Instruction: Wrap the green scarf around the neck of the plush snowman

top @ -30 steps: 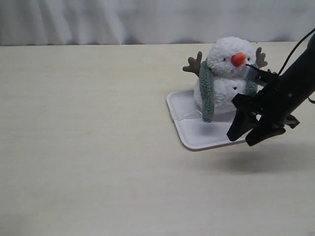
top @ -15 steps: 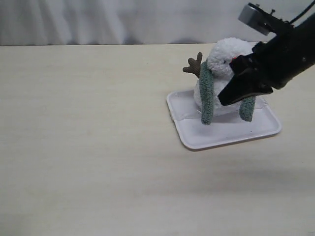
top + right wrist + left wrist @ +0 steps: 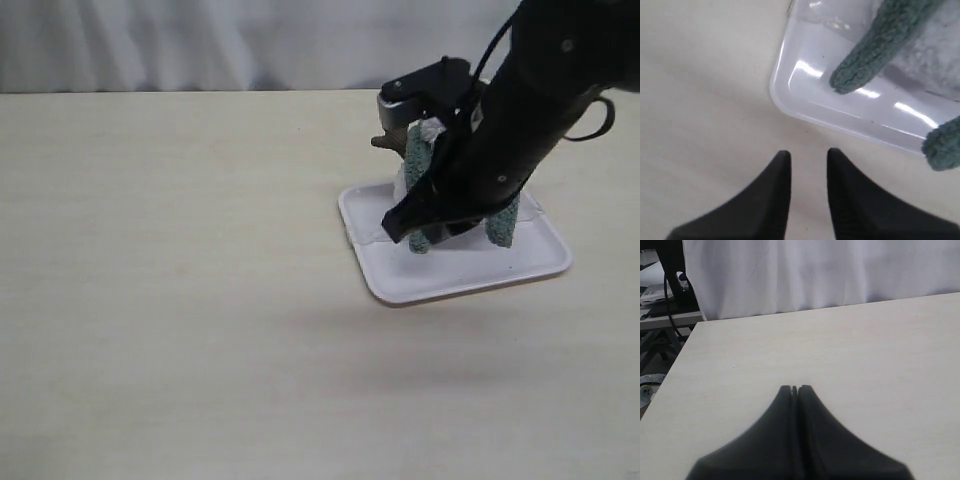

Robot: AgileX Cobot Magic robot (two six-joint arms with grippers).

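The long fuzzy grey-green knitted scarf [image 3: 418, 187] hangs on the small fluffy white plush snowman [image 3: 940, 52]. Its 2 rounded ends hang down the front, 1 on each side, just ahead of the right pincer [image 3: 808, 152]. The lower ends reach the flat white plastic tray [image 3: 800, 95] that the snowman sits on. From the outside camera the black right arm hides most of the snowman, so the neck cannot be seen.

The right pincer has its 2 fingers a little apart with nothing between them. Its tips point at the pale wooden table [image 3: 180, 300] just beside the tray's rim. The left pincer [image 3: 795, 388] is well apart from the tray. It is pressed closed on nothing, with only bare table ahead of it.
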